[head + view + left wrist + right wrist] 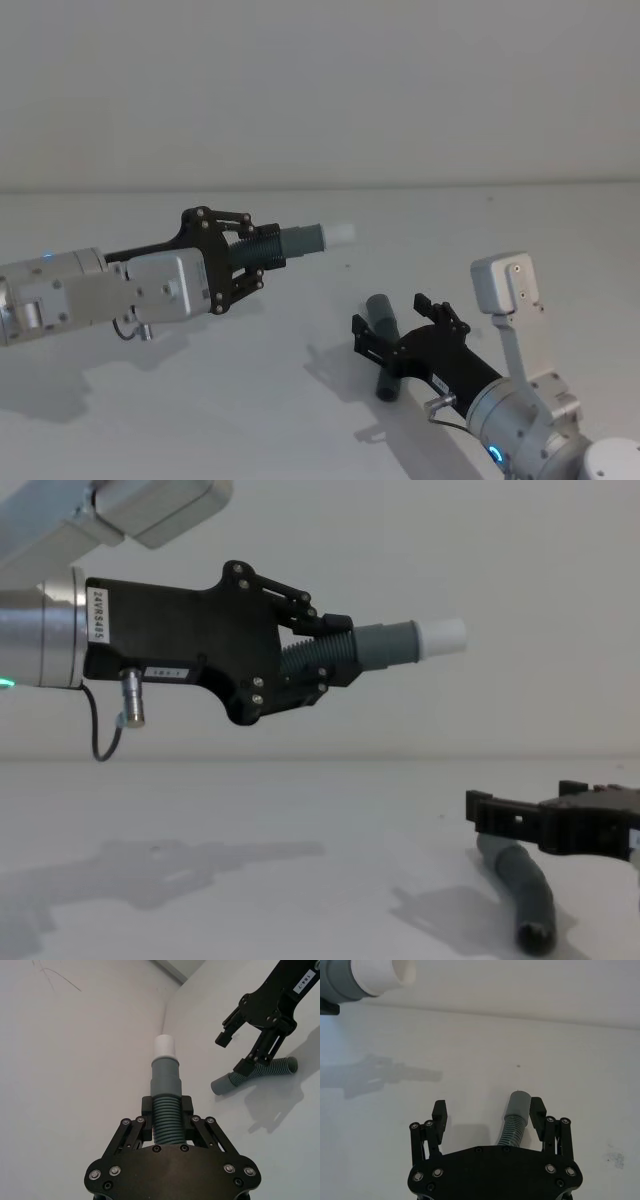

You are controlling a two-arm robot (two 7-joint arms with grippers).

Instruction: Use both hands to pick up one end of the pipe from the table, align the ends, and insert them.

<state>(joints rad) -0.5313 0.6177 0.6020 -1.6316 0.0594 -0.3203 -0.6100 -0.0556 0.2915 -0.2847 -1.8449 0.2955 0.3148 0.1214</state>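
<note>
Comprising two short hose pieces, one gripped and one lying loose.

Item 1: held hose piece (385, 645). Dark grey and slightly bent, with a ribbed middle, a smooth cuff and a narrower white tube tip (440, 636). Left gripper (335, 650): fingers closed on the ribbed section from both sides, with the ribs seated between the pads. Cuff and tip project clear beyond the fingertips, well above the table (250, 400).

Item 2: loose hose piece (381, 315). Same grey ribbed body and smooth cuff, lying flat on the matte white table. Right gripper (392, 315): fingers spread wide, held above the piece and gripping nothing. In the right wrist view the cuff sits about level with the fingertips, just beside one finger (536, 1110), with a broad gap to the other. That finger does not touch the cuff.

Handling (judged). Light. The corrugated middle likely flexes, so a hold far back would let the end droop or swing. The smooth cuffs look stiffer and slicker.
- Best hold for item 2: on the ribs just behind the cuff, where the ridges resist sliding and the mouth is left free beyond the fingertips.
- The piece wants centring between the fingers before closing, or it may roll or be nudged aside.
- Clamping the cuff itself risks squeezing the socket out of round.

Finishes. Grippers black and angular, with linkage fingers and exposed screws. Arms silver-grey cylinders. Wall (300, 80) pale and plain.
</note>
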